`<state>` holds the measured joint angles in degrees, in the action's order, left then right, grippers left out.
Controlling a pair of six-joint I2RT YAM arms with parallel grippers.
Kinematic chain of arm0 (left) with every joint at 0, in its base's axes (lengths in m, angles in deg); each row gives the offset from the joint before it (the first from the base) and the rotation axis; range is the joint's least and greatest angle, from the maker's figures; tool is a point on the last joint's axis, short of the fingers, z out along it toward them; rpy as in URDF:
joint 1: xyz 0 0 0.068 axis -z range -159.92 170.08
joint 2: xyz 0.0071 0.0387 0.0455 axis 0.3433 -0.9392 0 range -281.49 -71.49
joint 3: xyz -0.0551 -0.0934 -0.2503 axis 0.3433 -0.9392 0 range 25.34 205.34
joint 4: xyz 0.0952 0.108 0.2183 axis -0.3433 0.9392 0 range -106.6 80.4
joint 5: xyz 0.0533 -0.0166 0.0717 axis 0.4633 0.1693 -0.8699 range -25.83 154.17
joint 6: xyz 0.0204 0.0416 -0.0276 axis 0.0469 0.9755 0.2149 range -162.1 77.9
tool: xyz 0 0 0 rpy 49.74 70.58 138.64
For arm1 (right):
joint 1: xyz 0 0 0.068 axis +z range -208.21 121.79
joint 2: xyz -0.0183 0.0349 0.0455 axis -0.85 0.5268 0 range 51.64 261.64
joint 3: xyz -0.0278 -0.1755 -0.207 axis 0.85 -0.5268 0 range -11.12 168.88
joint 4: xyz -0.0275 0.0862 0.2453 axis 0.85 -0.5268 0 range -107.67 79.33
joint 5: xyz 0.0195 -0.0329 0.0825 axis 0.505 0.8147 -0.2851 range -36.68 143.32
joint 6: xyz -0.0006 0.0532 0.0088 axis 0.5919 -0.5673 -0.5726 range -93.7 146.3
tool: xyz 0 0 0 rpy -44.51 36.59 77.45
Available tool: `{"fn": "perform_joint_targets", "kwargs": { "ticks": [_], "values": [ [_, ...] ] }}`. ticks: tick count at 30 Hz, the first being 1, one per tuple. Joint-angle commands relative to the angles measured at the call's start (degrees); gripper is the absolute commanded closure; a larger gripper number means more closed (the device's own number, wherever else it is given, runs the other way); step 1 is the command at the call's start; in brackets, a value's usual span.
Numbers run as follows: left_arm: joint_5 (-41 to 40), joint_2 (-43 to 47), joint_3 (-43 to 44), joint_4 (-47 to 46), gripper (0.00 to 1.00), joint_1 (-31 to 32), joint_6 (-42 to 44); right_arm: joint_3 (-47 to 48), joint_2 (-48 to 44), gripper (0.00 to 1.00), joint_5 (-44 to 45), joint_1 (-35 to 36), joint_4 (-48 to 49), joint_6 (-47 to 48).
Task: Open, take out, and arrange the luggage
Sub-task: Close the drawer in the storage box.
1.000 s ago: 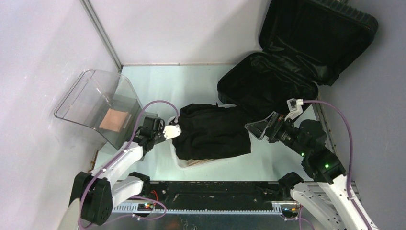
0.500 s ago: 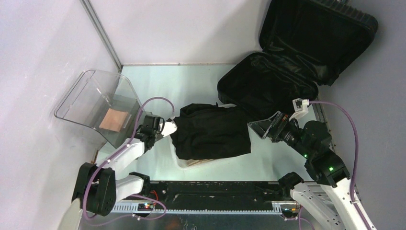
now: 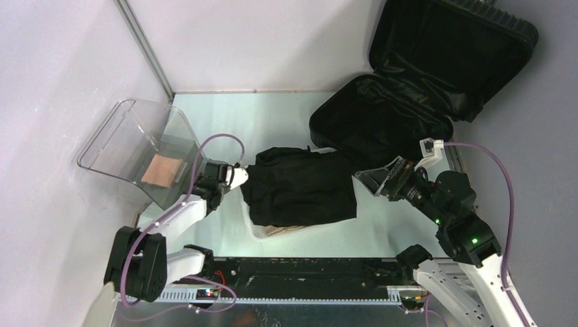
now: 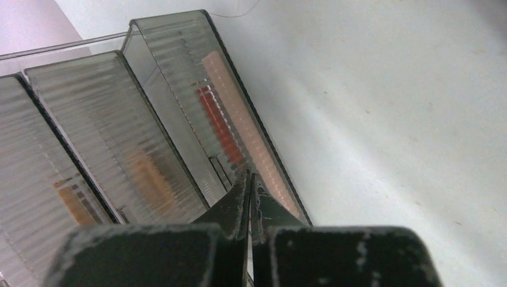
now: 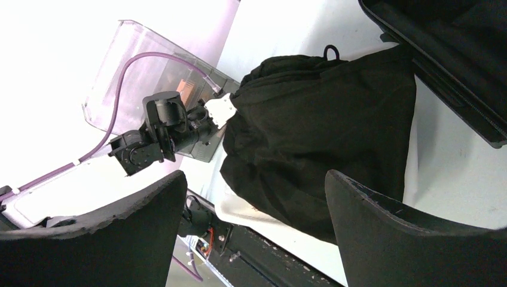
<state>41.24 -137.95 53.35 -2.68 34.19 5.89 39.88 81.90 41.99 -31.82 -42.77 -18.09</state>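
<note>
Far-right corner of the worktop (image 3: 272,116): luggage (image 3: 382,126) lies open, lid up against the wall. Black garment (image 3: 300,187) is draped over the white basket (image 3: 257,230). Left tool (image 4: 249,182) is pressed together with nothing in it, just beside the garment's left edge. Right tool (image 3: 373,180) is spread and empty by its right edge. Suggest the right pinches fabric only, clear of the luggage rim. Vs a second ago: left tool crept toward the clear bin (image 3: 129,146), right eased back slightly, garment unmoved.

The black garment (image 3: 300,187) blocked the way between my left gripper (image 3: 242,178) and my right gripper (image 3: 365,182). The luggage (image 3: 382,122) closed the far right, the clear container (image 3: 136,146) the left; the garment and basket lay between them.
</note>
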Motion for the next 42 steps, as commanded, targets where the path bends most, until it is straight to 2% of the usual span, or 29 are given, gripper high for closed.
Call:
{"fn": "perform_joint_targets", "kwargs": {
  "ticks": [1,10,13,19,25,29,32,36,42],
  "values": [
    [-7.9,-1.5,1.2,-1.8,1.0,-0.8,-0.8,1.9,-1.4,0.13,0.8,-0.4,2.0,-0.1],
    [-11.6,-2.3,1.4,-5.6,1.0,-1.0,-1.8,3.7,-0.4,0.12,4.1,-0.5,-3.4,-0.7],
    [-6.0,-0.2,2.7,-3.8,1.0,-0.8,-3.4,3.8,-0.7,0.12,4.4,-0.5,-3.1,-0.5],
    [5.0,7.3,5.9,3.2,1.0,-0.3,-11.6,3.8,-0.2,0.11,4.1,-0.5,-3.1,-0.3],
    [3.2,8.7,6.7,4.5,1.0,-0.3,-17.3,3.8,0.0,0.11,3.8,-0.5,-2.7,-0.9],
    [0.7,7.0,8.3,5.0,1.0,-0.3,-21.5,3.8,-0.6,0.11,3.9,-0.5,-3.1,-1.4],
    [-3.0,3.1,12.3,7.0,1.0,-0.8,-28.4,3.8,-0.9,0.11,4.1,-0.5,-3.6,-1.5],
    [-0.8,-3.2,17.5,11.2,1.0,-1.6,-33.3,3.8,-1.4,0.11,4.0,-0.5,-4.0,-1.5],
    [0.2,-5.1,16.2,8.2,1.0,-1.6,-36.2,3.8,-2.6,0.11,4.9,-0.5,-5.0,-1.1]
  ]
}}
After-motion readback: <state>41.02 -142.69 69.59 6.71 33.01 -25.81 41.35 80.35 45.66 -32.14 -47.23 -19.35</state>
